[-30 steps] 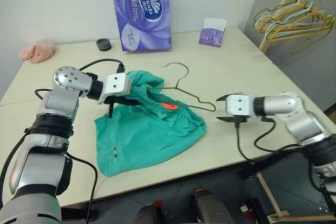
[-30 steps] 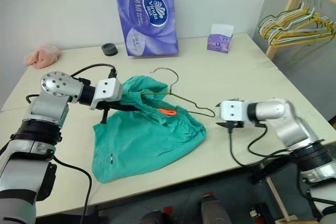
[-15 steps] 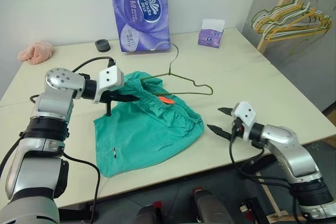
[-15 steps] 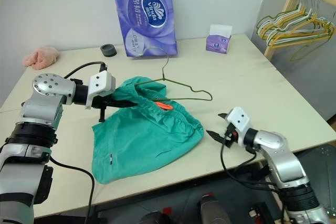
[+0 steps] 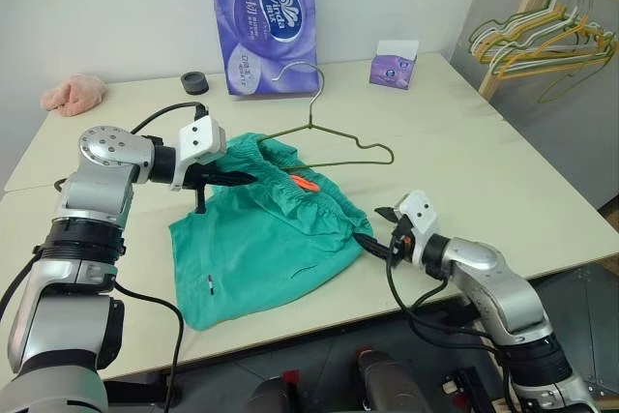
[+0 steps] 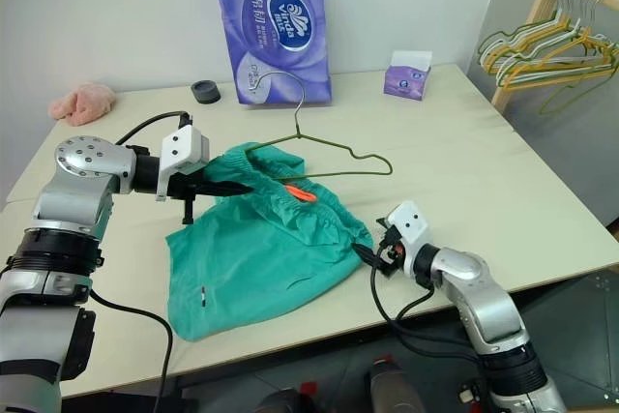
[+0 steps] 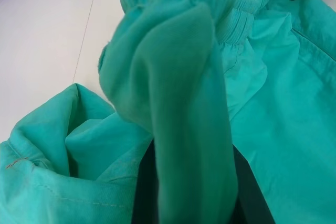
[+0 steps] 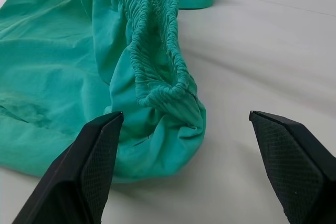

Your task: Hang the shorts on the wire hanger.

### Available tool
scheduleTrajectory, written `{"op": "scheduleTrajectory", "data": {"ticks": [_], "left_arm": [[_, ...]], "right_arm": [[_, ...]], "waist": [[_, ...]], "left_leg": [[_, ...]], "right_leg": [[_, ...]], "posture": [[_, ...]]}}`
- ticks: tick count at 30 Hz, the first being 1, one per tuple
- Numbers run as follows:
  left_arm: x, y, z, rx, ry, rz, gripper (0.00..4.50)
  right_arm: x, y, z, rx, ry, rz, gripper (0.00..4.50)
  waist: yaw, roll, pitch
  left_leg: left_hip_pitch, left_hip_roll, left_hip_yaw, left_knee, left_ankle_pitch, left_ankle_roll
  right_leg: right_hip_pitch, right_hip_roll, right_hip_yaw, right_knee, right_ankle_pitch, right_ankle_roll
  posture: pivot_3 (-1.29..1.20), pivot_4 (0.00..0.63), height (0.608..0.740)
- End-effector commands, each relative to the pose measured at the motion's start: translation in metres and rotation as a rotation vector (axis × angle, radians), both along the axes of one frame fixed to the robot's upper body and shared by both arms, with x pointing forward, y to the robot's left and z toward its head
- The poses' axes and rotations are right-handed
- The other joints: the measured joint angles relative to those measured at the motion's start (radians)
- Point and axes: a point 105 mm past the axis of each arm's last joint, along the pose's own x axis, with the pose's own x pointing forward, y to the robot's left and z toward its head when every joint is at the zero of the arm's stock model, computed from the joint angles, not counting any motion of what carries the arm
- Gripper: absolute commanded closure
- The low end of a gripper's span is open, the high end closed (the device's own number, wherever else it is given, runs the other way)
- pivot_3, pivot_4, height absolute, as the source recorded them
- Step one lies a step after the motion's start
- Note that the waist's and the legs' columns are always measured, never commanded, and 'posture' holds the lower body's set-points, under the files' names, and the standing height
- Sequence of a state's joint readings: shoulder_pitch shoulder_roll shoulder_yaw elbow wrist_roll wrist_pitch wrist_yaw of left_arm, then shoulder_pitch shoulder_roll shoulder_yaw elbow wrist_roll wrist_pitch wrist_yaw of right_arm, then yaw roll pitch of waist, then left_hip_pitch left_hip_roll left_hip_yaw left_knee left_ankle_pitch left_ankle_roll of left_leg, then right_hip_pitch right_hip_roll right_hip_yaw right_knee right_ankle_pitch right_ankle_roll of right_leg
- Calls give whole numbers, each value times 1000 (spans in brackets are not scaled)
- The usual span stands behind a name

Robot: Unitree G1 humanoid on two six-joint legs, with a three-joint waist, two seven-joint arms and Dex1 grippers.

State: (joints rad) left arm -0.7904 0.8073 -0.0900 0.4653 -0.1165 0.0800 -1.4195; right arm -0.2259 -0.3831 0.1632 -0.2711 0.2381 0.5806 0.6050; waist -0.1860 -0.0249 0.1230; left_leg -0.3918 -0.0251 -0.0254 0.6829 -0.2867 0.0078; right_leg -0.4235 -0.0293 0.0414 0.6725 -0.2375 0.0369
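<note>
The teal shorts (image 5: 266, 239) lie on the table with their gathered waistband bunched up and the orange drawstring tip (image 5: 307, 183) showing. My left gripper (image 5: 237, 179) is shut on the waistband's left part, and cloth drapes over its fingers in the left wrist view. The wire hanger (image 5: 334, 137) rests behind the waistband, its hook (image 5: 295, 70) pointing to the back and its left end tucked in by the left gripper. My right gripper (image 8: 185, 116) stands open and low, with the waistband's right end (image 8: 173, 90) just ahead of its fingertips and apart from them.
A purple tissue pack (image 5: 263, 16), a small purple box (image 5: 392, 63), a black round thing (image 5: 193, 81) and a pink cloth (image 5: 73, 94) sit along the back. A rack of hangers (image 5: 542, 31) stands off the table's right. The table's front edge is close to the right arm.
My right gripper came left and down from the hanger's right end to the shorts' right waistband end, rolling as it went. The hanger swung its hook toward the back. The left gripper kept its grip.
</note>
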Motion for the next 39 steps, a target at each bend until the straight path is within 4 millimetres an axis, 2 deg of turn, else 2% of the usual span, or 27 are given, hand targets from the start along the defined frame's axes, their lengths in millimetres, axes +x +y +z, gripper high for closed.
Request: {"op": "scheduleTrajectory", "data": {"ticks": [1,7,9,12,17,19,20,23,29,35,39], "left_arm": [[-1,1,18,-22,-69,-1,4500],[-1,1,18,-22,-71,0,4500],[0,0,18,-23,-73,1,4500],[0,1,18,-24,-75,5,4500],[-1,3,19,-51,-72,23,4500],[-4,3,19,-64,-55,23,4500],[-7,3,18,-69,-41,17,4500],[-18,3,19,-79,6,-8,4500],[-35,3,32,-101,91,-53,4500],[-41,16,25,-17,124,-45,4500],[-39,22,23,22,112,-28,4500]], "right_arm": [[5,1,4,5,-16,-39,414],[15,10,-10,-9,54,-93,414],[17,13,-9,30,81,-103,786],[20,18,-1,99,87,-117,1660],[28,13,13,169,50,-153,3512],[30,10,21,256,86,-167,4252],[31,8,25,304,108,-170,4474],[30,-3,38,423,171,-154,4474],[26,-32,54,509,242,-127,4474],[26,-42,61,520,252,-124,4474],[24,-41,63,514,246,-115,4474]], "waist": [[0,0,0],[-3,0,0],[-2,0,0],[-2,0,0],[-1,0,0],[-2,0,0],[-2,0,0],[-3,0,0],[2,0,0],[-2,0,0],[-1,0,0]], "left_leg": [[0,0,0,0,0,0],[0,0,0,0,0,0],[0,0,0,0,0,0],[0,0,0,0,0,0],[0,0,0,0,0,0],[0,0,0,0,0,0],[0,0,0,0,0,0],[0,0,0,-1,0,0],[0,0,0,-1,0,0],[0,0,0,-1,0,0],[0,0,0,-1,0,0]], "right_leg": [[0,0,0,0,0,0],[0,0,0,0,0,0],[0,0,0,0,0,0],[0,0,0,0,0,0],[0,0,0,0,0,0],[0,0,0,0,0,0],[0,0,0,0,0,0],[0,0,0,0,0,0],[0,0,0,0,0,0],[0,0,0,0,0,0],[0,0,0,0,0,0]], "posture": [[-180,87,740],[-177,87,740],[-177,87,740],[-176,86,740],[-175,87,740],[-173,88,740],[-173,88,740],[-167,89,740],[-165,87,740],[-166,83,740],[-166,83,740]]}}
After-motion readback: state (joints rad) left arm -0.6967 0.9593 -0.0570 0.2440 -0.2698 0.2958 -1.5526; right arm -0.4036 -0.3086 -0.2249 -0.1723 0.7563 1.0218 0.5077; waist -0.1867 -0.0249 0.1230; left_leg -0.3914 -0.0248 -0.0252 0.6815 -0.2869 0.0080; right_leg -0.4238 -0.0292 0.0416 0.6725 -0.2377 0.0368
